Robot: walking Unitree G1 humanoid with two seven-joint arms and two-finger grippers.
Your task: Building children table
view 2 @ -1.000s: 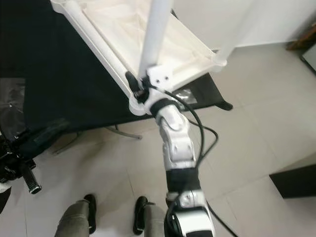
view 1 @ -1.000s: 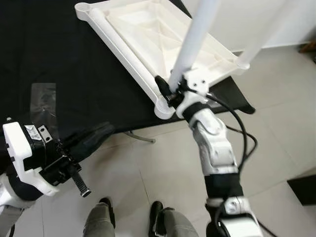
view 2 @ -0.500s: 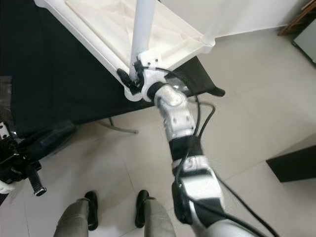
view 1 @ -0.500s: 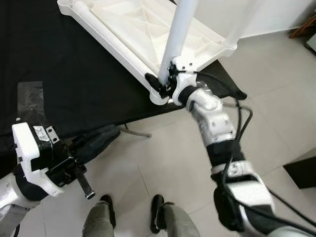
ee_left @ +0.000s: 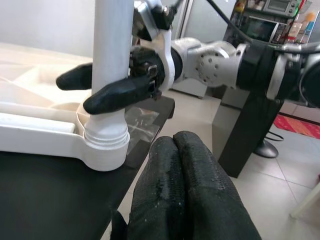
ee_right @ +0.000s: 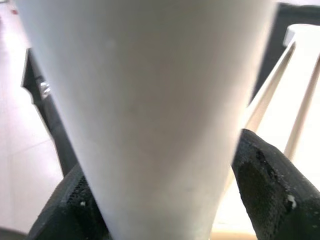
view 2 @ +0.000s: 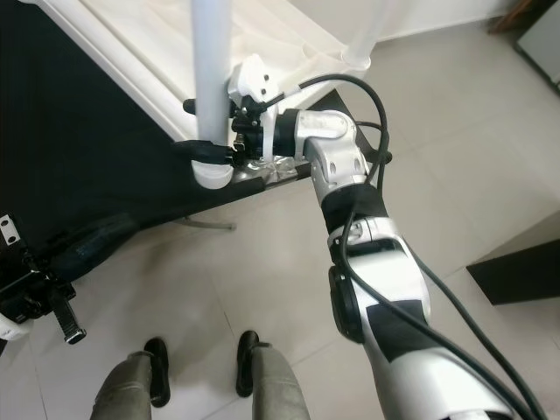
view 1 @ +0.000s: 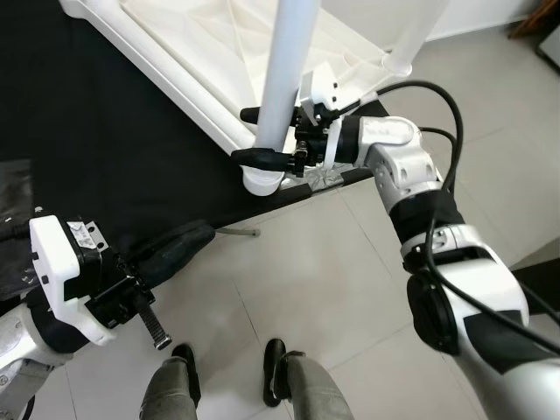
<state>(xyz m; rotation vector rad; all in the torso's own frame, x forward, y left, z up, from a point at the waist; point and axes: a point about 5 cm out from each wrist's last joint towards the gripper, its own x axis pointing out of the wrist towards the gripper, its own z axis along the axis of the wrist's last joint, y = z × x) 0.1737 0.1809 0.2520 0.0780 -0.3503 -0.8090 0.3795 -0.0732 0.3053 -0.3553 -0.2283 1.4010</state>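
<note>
Standing upright in corner socket of upturned tabletop (view 1: 210,79), white leg (view 1: 282,83); tabletop lies on black table (view 1: 105,149). Right gripper (view 1: 254,136) clamped around leg just above socket. Left gripper (ee_left: 182,190) at black table's near edge, fingers pressed together, holding nothing.

Count, clock positions per left eye view:
- 1 white tabletop (view 1: 201,52), upside down, 11–12 o'clock.
- 2 white legs standing up from it: one leg (view 1: 284,79) at its near corner, 12 o'clock; second leg (view 1: 420,31) at the 1 o'clock corner.
- 1 black table (view 1: 105,149) beneath, 10 o'clock.
- 2 grippers: right gripper (view 1: 262,136) near centre, left gripper (view 1: 171,249) at 8 o'clock.
- 2 shoes (view 1: 276,381), 6 o'clock.
</note>
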